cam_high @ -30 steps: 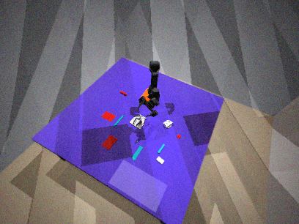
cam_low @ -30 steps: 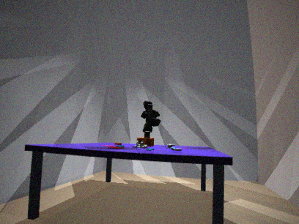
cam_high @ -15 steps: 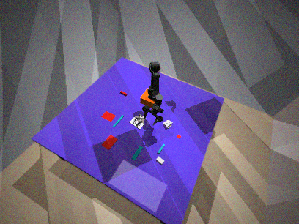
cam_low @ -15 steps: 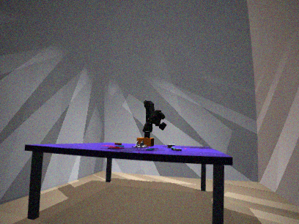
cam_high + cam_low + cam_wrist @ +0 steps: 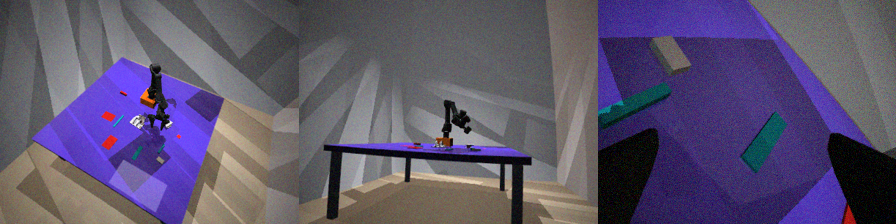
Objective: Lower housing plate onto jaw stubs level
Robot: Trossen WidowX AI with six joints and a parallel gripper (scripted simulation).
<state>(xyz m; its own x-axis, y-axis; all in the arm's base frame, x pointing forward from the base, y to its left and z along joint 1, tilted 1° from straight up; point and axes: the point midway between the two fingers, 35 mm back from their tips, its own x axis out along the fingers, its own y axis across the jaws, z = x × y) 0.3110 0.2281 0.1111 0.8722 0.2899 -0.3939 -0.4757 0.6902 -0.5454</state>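
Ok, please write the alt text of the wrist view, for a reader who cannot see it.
The open black gripper frames a teal bar on a purple table. Further left lie another teal bar and a tan block.

Arm (image 5: 157, 82) (image 5: 447, 115) raised, bent at elbow, reaching out over bench (image 5: 84, 121) (image 5: 427, 151), inside its edges. Gripper (image 5: 158, 126) (image 5: 467, 129) (image 5: 744, 139) up off surface, tilted down, fingers wide apart, nothing held.

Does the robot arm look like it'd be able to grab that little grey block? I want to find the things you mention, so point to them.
Probably yes: the gripper (image 5: 157, 128) (image 5: 744, 139) is open with nothing in it, and nothing seems stacked on the grey block (image 5: 160, 160) (image 5: 671, 54).
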